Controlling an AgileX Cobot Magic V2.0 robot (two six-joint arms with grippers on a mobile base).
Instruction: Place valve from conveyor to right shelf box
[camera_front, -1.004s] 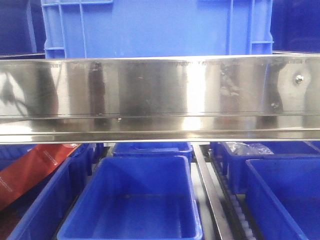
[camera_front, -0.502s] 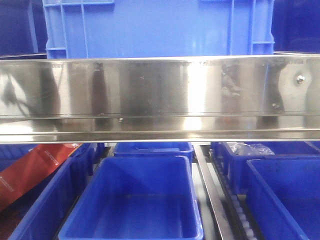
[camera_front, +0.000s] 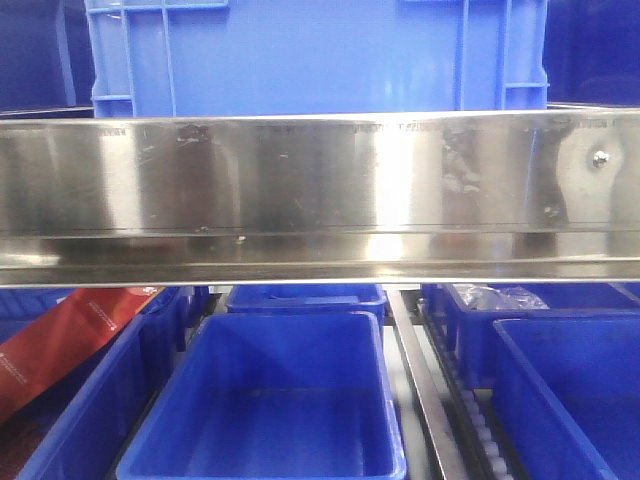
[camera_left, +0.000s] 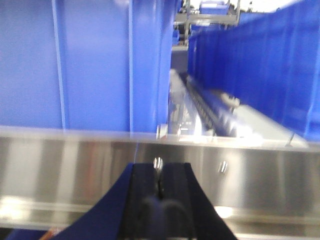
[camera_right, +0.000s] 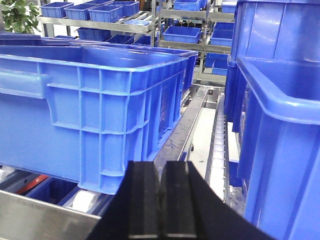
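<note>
In the left wrist view my left gripper (camera_left: 158, 171) is shut, and a small silvery bit of the valve (camera_left: 158, 163) pokes out between its tips. It hangs in front of the steel shelf rail (camera_left: 250, 180), below a large blue crate (camera_left: 90, 65). My right gripper (camera_right: 161, 172) is shut with nothing between its fingers, pointing down the gap between two large blue crates (camera_right: 90, 100). Neither gripper shows in the front view. Under the rail there, an open blue box (camera_front: 575, 400) sits at the lower right and another (camera_front: 270, 400) in the middle. The conveyor is out of view.
The steel rail (camera_front: 320, 190) spans the whole front view, with a large blue crate (camera_front: 320, 50) on top. A red packet (camera_front: 60, 340) lies in the lower left box. A clear plastic bag (camera_front: 495, 296) lies in the box behind the right one. Roller tracks (camera_right: 218, 145) run between crates.
The dark reflections on the left part of the steel rail have faded and shifted. The boxes and crate have stayed where they were.
</note>
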